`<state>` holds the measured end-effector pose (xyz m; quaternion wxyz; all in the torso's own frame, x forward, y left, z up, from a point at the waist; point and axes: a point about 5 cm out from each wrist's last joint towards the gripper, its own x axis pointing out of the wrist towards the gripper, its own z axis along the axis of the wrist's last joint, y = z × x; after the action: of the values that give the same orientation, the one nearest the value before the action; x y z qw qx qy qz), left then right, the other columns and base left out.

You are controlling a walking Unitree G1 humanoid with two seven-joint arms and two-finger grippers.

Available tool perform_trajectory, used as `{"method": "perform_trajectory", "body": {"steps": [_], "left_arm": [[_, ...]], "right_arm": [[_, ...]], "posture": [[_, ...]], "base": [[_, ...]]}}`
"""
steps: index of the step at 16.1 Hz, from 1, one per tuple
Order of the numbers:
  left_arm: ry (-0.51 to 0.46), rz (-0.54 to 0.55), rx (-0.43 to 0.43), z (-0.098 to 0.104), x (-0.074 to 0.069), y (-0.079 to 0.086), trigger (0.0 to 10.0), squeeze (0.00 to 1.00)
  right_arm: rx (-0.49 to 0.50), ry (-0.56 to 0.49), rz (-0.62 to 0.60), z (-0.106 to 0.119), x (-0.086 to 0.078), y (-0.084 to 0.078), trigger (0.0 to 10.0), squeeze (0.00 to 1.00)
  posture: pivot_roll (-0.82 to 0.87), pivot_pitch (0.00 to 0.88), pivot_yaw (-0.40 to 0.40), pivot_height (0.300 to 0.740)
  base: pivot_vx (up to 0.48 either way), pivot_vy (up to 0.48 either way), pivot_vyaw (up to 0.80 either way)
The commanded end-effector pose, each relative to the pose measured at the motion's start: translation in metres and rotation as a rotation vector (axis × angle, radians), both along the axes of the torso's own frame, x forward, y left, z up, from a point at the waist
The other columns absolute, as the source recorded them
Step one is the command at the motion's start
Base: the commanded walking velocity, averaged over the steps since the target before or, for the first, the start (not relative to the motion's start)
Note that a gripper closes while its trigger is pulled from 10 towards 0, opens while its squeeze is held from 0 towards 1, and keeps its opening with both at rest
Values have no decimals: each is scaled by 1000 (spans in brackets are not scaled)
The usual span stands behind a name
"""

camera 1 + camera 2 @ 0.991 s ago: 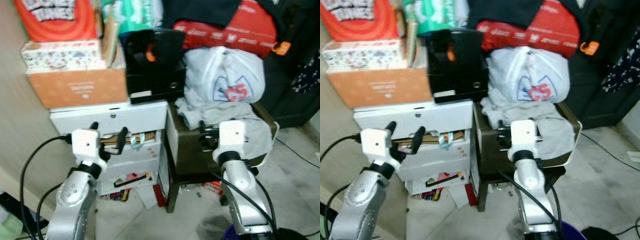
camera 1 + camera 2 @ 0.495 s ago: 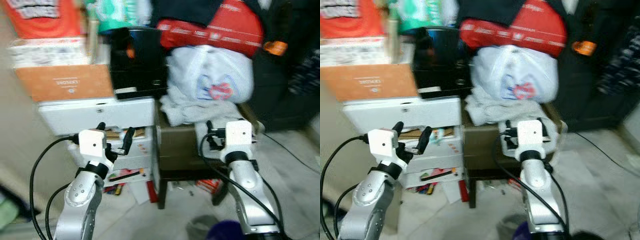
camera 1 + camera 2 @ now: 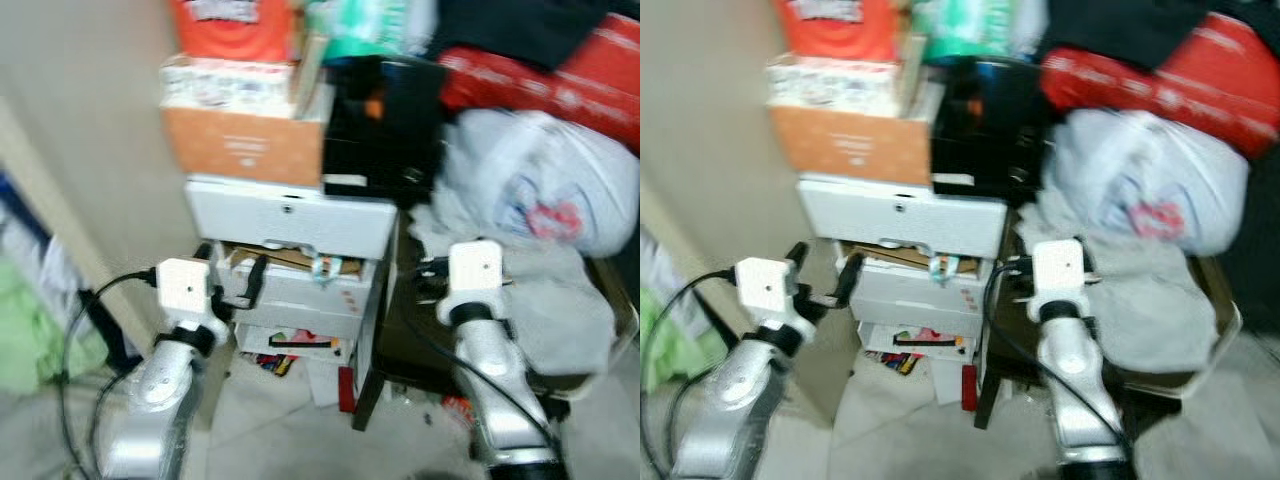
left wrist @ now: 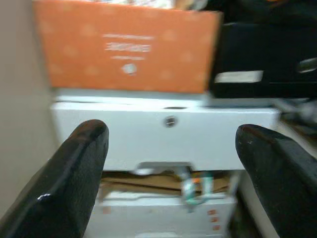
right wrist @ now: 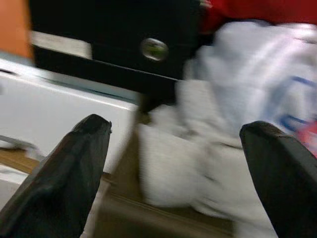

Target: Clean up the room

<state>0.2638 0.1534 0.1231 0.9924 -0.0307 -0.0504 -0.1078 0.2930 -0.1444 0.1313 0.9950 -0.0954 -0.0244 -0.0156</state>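
Observation:
A cluttered corner lies ahead, blurred. A white drawer unit (image 3: 290, 218) has its lower drawers ajar, with cardboard and papers sticking out. On it rest an orange box (image 3: 240, 148) and a black box (image 3: 380, 120). To the right, a white plastic bag (image 3: 530, 185) and grey cloth (image 3: 565, 300) are heaped on a dark stool (image 3: 395, 335). My left gripper (image 3: 232, 272) is held up open before the drawers, holding nothing. My right gripper (image 5: 176, 124) is also open and holds nothing, facing the gap between the drawers and the cloth pile.
A beige wall (image 3: 90, 150) runs along the left, with something green (image 3: 30, 330) low beside it. Books and papers (image 3: 290, 352) spill on the floor under the drawers. Red bags (image 3: 565, 70) and dark clothes top the heap at the right.
The whole picture has shifted right, so the camera has turned left, bringing in more wall and the green thing. Both arms keep the same raised pose, grippers open.

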Motion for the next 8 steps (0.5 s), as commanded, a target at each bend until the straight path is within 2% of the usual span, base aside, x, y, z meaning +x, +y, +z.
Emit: {"method": "perform_trajectory", "body": {"steps": [1,8], "left_arm": [[-8,-10,13,1,1,-3,10000,0],[-9,-20,15,1,1,-4,10000,0]], "right_arm": [[-11,-4,-7,1,1,-5,10000,0],[-13,-8,-6,1,3,-4,10000,0]], "posture": [[-80,7,-30,740],[-77,6,-32,740]], "base": [[0,0,800],[0,0,800]]}}
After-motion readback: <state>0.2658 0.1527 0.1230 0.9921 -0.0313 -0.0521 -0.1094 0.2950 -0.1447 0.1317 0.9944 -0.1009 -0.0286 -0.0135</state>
